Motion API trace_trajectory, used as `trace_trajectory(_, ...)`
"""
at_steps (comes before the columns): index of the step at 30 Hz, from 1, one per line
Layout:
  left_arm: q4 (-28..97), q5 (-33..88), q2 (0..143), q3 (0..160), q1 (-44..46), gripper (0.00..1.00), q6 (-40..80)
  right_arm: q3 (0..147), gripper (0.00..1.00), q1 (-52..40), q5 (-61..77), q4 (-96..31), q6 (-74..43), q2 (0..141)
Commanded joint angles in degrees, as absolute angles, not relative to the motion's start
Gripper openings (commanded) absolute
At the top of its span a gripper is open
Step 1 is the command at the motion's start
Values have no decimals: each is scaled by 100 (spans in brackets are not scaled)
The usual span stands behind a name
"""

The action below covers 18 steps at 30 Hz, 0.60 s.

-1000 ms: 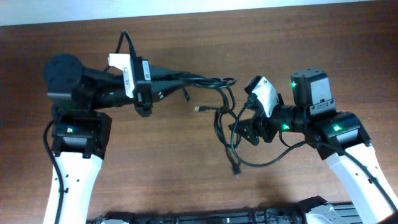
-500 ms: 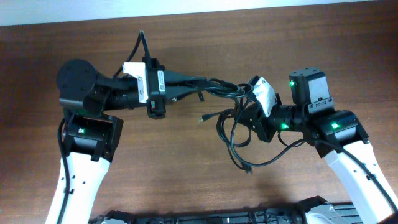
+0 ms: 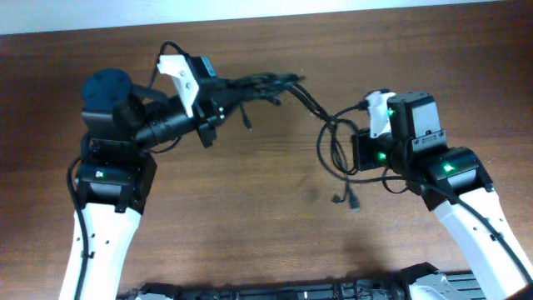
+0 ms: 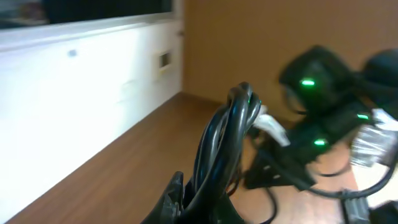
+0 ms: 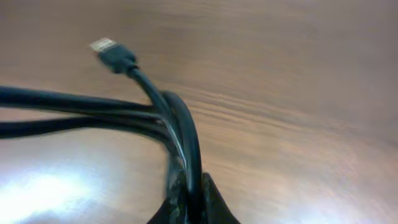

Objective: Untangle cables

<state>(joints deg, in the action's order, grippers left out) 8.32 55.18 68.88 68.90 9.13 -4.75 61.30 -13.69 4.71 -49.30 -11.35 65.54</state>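
The cables [image 3: 275, 83] are thin black cords stretched between my two grippers over the wooden table [image 3: 250, 192]. My left gripper [image 3: 237, 90] is shut on a bunch of them; in the left wrist view the cables [image 4: 230, 130] arch up out of the left gripper [image 4: 202, 202]. From there one strand runs right to a loose loop [image 3: 331, 148] beside my right gripper [image 3: 356, 150]. In the right wrist view the right gripper [image 5: 189, 196] is shut on a cable [image 5: 180, 130], and a plug [image 5: 113, 55] lies beyond it. Further plug ends [image 3: 353, 203] hang below the loop.
A white wall [image 3: 250, 12] borders the table's far edge and appears as a pale panel [image 4: 74, 93] in the left wrist view. A black rail [image 3: 275, 292] runs along the near edge between the two arm bases. The right arm [image 4: 317, 124] shows green lights.
My right gripper has shut on a cable and pulled back to the right. The left gripper has carried its bunch toward the far edge, drawing the tangle out into a longer line.
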Motion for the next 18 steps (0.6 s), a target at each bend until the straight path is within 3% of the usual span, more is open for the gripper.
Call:
trace_trajectory(1,829,5116,6810,6938,486,0,-416,6206,4,-1332,-978,-5083,-2171,6484)
trace_trajectory(18,1197,5118,6810,6938,-1743,0,-327,6206,4,-362,-473,-5470,-2303,6482)
